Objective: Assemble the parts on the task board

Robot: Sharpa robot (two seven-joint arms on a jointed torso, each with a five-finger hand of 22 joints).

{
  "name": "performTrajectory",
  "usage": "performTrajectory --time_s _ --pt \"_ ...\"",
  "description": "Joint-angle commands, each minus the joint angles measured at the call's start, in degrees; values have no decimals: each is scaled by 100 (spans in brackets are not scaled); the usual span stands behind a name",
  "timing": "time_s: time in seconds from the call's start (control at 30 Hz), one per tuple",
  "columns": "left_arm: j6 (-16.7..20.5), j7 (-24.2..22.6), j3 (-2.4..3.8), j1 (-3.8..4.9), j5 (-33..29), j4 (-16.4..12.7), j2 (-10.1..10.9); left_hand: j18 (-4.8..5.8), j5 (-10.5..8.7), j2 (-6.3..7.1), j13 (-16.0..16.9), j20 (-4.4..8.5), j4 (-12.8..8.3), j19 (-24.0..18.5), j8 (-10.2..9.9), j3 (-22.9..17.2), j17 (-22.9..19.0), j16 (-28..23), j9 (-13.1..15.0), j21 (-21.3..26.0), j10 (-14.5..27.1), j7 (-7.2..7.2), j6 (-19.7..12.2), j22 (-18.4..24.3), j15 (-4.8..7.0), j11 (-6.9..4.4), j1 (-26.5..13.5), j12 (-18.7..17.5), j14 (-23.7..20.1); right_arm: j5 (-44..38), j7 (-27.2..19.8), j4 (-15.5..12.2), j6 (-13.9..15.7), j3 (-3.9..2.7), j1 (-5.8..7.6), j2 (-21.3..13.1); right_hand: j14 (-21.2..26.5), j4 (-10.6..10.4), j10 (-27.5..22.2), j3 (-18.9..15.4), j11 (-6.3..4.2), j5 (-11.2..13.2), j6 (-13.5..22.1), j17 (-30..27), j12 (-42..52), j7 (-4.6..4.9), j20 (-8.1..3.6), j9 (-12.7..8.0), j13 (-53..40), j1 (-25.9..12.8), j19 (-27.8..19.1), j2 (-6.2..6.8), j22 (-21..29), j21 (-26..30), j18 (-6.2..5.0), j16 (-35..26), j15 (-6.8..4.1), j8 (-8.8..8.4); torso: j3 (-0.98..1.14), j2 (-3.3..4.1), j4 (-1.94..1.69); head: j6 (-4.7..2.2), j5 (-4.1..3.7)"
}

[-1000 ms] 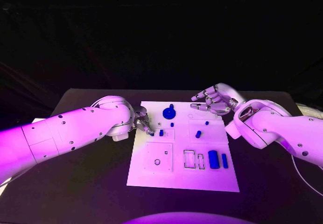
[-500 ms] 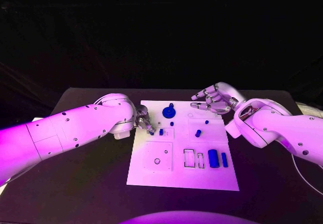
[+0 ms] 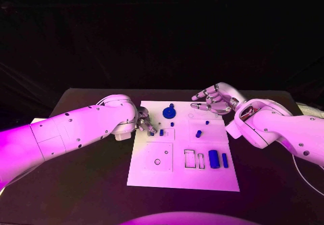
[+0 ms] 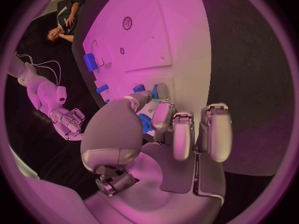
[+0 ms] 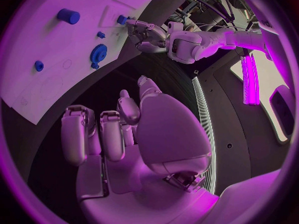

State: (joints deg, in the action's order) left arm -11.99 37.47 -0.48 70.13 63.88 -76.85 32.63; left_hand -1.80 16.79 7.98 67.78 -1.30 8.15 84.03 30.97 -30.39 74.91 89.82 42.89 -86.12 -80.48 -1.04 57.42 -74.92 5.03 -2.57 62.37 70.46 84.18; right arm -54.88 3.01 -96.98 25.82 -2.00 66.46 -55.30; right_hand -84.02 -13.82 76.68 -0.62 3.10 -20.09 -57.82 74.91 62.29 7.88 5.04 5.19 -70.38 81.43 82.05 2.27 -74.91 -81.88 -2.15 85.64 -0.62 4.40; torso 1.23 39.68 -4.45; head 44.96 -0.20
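Note:
The white task board [image 3: 182, 176] lies mid-table, also in the left wrist view [image 4: 162, 40]. My left hand [image 3: 144, 123] is at its left edge. In the left wrist view, a small blue part [image 4: 145, 124] sits between the thumb and fingers of the left hand [image 4: 156, 129], pinched. My right hand [image 3: 215, 101] hovers past the board's far right corner, fingers loosely bent, holding nothing. A blue gear [image 3: 169, 112] stands near the far edge, with small blue pegs [image 3: 198, 134] mid-board. Near the right edge lie a blue cylinder [image 3: 214, 159] and a thin blue bar [image 3: 224, 161].
The black table [image 3: 81, 187] extends around the board on all sides. Empty rectangular slots [image 3: 190, 159] and a square recess [image 3: 160, 157] mark the board's near half. The right wrist view shows the gear [image 5: 97, 52], the cylinder [image 5: 69, 16] and my left hand [image 5: 146, 35].
My left hand has stayed almost in place at the board's left side. The right hand has hardly moved.

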Motion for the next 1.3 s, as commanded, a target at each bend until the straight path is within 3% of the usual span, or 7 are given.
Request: performTrajectory --time_s 0.03,0.43,0.8,1.17,1.23,1.3 --pt "-162 125 -21 -28 -45 39 -26 59 -16 -6 8 31 10 357 -38 40 1509 18 -7 -25 -44 -9 32 -1124 42 -9 -55 20 582 -27 -21 -13 -55 0 -4 -1 -424 9 -11 -28 -16 -33 -34 834 -9 12 -6 7 8 -21 -53 -38 -45 35 -118 -36 -58 -2 0 1 2 6 -9" --pt "-126 125 -21 -28 -44 83 -29 66 -22 39 69 39 206 371 -54 362 1509 18 -17 -40 -68 -2 96 -1147 47 -14 -312 63 582 -25 -20 -12 -55 0 -4 -7 -424 11 -16 -31 -16 -34 -34 830 -19 12 -8 8 17 -17 -56 -38 -38 41 -119 -40 -59 -4 2 -4 -3 -1 -16" --pt "-12 124 -17 -29 -44 -18 79 73 -45 135 141 43 563 389 -67 1199 1509 18 -19 -58 -99 -1 177 -1176 50 -13 -593 109 582 -25 -21 -1 -58 0 -4 -8 -424 11 -16 -31 -16 -34 -34 830 -19 12 -8 8 17 -17 -56 -38 -38 41 -119 -40 -59 -4 -3 -4 -5 -8 -18" --pt "258 54 7 -28 -59 -245 269 78 -59 1 184 53 803 400 -79 1792 1509 18 -14 -69 -118 15 200 -1195 61 -26 -526 129 582 -24 -26 16 -61 0 -5 0 -424 11 -16 -31 -16 -34 -34 830 -19 12 -8 8 17 -17 -56 -38 -38 41 -119 -40 -59 -4 -3 -6 -5 -19 -11" --pt "349 -15 15 -28 -108 -304 310 77 -104 -38 186 54 832 399 -81 1884 1509 18 -14 -66 -120 16 202 -1194 62 -27 -533 127 582 -23 -27 20 -62 1 -6 1 -424 11 -16 -31 -16 -34 -34 830 -19 12 -8 8 17 -17 -56 -38 -38 41 -119 -40 -59 -4 -4 -8 -6 -24 -12" --pt "487 -111 21 -28 -196 -357 351 75 -266 -116 180 54 845 396 -87 2031 1509 18 -15 -58 -116 15 201 -1189 63 -28 -568 115 582 -22 -28 23 -63 1 -7 2 -424 11 -16 -31 -16 -34 -34 830 -19 12 -8 8 17 -17 -56 -38 -38 41 -119 -40 -59 -4 -2 -6 -6 -29 -15"
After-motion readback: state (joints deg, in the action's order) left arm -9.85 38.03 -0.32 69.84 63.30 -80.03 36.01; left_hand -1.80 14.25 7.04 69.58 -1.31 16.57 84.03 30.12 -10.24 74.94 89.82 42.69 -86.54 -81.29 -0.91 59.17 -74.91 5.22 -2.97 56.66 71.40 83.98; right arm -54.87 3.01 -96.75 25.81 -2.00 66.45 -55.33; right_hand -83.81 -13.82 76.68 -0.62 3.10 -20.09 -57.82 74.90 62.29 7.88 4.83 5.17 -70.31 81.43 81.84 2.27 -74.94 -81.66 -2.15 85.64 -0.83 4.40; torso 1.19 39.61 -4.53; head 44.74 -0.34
